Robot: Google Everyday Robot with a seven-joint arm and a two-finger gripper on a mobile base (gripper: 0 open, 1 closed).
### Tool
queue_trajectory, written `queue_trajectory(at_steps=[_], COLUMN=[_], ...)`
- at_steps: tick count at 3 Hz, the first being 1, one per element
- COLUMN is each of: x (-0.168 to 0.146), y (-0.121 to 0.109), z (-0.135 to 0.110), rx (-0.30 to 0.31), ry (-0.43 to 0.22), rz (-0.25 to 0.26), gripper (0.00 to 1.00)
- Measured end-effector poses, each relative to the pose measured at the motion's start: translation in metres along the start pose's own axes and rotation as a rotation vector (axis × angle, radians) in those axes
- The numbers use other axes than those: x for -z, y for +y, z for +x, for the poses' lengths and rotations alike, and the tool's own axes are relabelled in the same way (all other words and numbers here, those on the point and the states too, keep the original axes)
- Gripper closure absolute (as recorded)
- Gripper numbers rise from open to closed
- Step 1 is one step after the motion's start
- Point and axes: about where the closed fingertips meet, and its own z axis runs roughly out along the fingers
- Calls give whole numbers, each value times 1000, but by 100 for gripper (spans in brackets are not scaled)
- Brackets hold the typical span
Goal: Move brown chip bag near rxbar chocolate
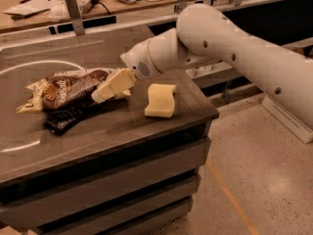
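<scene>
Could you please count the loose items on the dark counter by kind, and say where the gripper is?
Snack bags: 1 (brown chip bag)
Wrapped bars: 1 (rxbar chocolate)
Sponges: 1 (pale yellow sponge)
Total: 3
The gripper is at the bag's right end.

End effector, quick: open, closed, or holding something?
End effector: at the right end of the brown chip bag; whether it is open, closed or gripping cannot be told.
</scene>
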Motion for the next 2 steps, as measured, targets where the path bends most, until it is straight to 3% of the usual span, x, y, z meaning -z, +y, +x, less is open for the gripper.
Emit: queue_trajectory(at_steps=[1, 2], x=[35, 96], y=[-26, -66], z=[10, 27], rx=[5, 15], ry=[-99, -166], rz=[145, 383], gripper=[0, 0])
